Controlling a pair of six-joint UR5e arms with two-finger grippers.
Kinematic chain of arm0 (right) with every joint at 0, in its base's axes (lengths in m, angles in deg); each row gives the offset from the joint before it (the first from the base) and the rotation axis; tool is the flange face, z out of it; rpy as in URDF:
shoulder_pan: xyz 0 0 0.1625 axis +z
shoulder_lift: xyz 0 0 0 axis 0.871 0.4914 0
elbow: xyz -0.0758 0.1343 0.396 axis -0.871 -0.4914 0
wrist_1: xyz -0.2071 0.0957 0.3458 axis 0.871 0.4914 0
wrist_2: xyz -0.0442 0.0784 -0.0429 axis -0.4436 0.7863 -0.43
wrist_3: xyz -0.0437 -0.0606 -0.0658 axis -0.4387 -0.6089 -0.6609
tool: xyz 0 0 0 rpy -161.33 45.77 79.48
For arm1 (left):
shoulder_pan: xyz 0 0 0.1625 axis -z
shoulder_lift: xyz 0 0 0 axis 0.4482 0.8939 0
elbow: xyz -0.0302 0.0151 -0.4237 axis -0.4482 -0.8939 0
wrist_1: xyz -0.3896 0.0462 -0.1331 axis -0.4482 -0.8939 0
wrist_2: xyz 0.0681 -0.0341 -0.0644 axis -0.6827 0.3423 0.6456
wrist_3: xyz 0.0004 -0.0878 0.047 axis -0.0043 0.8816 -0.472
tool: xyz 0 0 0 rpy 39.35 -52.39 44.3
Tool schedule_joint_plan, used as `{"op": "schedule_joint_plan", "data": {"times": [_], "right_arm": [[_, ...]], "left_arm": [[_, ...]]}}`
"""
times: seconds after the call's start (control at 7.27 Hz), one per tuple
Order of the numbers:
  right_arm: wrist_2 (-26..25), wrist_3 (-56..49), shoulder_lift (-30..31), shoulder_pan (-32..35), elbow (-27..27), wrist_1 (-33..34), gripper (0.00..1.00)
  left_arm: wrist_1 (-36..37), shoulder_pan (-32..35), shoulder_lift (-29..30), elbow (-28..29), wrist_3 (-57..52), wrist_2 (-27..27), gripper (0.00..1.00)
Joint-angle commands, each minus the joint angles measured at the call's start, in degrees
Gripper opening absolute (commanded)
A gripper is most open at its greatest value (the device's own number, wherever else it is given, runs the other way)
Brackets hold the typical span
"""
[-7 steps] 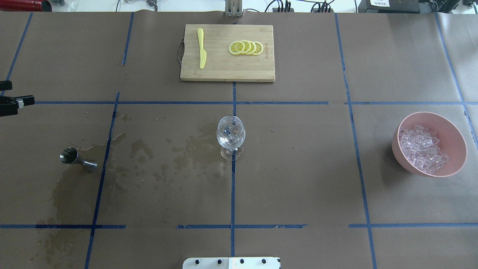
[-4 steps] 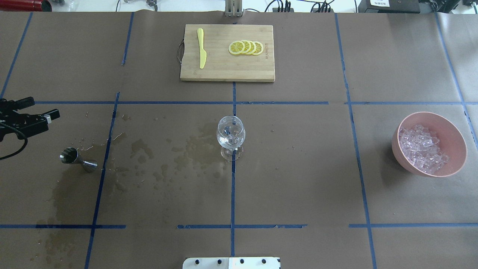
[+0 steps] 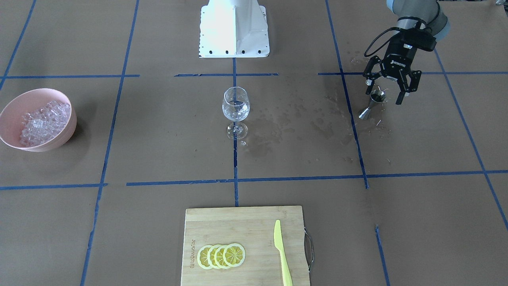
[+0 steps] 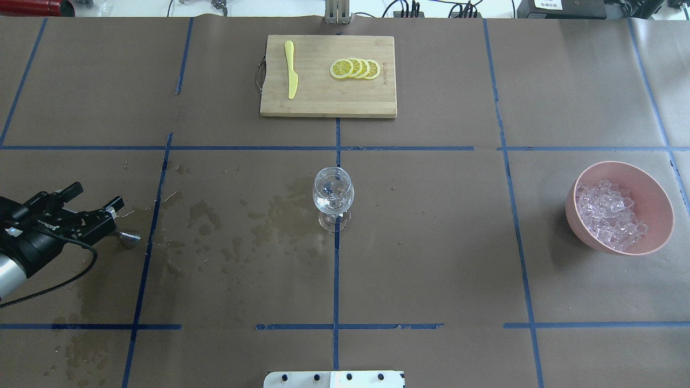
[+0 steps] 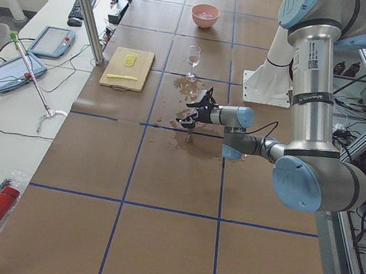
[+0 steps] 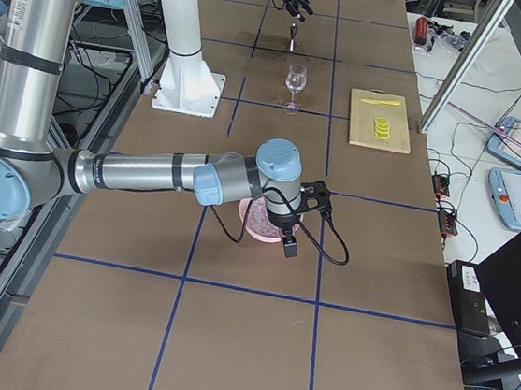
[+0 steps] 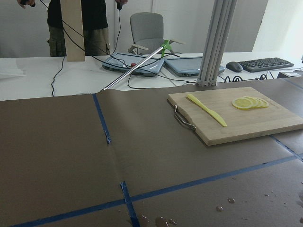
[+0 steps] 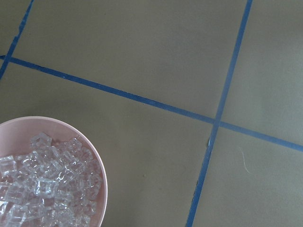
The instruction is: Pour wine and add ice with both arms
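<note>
Brown paper ruled with blue tape lines; covers the whole table. Entries run from the bottom edge of the overhead view upward.

White base plate: bottom centre, cut off by the frame edge.

Left gripper: black, two-fingered, entering at the left edge just below mid-height. Jaws spread wide, nothing clamped. In the front-facing view its fingers hang to either side of the jigger's upper cup, with no visible contact.

Jigger: steel, double-coned, upright on the paper. From overhead only its lower cone shows past the gripper.

Wet stains: dark blotches scattered from the jigger across to the foot of the glass.

Stemmed glass: clear, upright, centre of frame, standing on a vertical tape line.

Pink bowl: right side, roughly level with the glass and well apart from it.

Ice: heap of small clear cubes inside the pink bowl, banked toward its left wall.

Right gripper: seen only in the right-side view, hanging above the pink bowl near frame centre. Whether its jaws are apart or closed cannot be told.

Bamboo cutting board: upper centre. Yellow knife on its left half, four overlapping lemon slices on its right.
</note>
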Motion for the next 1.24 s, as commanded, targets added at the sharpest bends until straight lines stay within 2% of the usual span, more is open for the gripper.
{"op": "schedule_joint_plan", "data": {"times": [0.0,0.41,0.83,1.1], "right_arm": [[0.0,0.0,0.0,0.0,0.0,0.0,1.0],[0.0,0.0,0.0,0.0,-0.1,0.0,1.0],[0.0,0.0,0.0,0.0,0.0,0.0,1.0],[0.0,0.0,0.0,0.0,0.0,0.0,1.0]], "left_arm": [[-0.1,-6.7,-0.1,2.5,2.8,-9.5,1.0],[-0.2,-7.9,0.0,5.3,4.7,-12.2,1.0],[-0.2,-11.7,1.0,8.3,7.0,-16.3,1.0],[-0.6,-12.0,4.4,13.1,7.6,-18.3,1.0]]}}
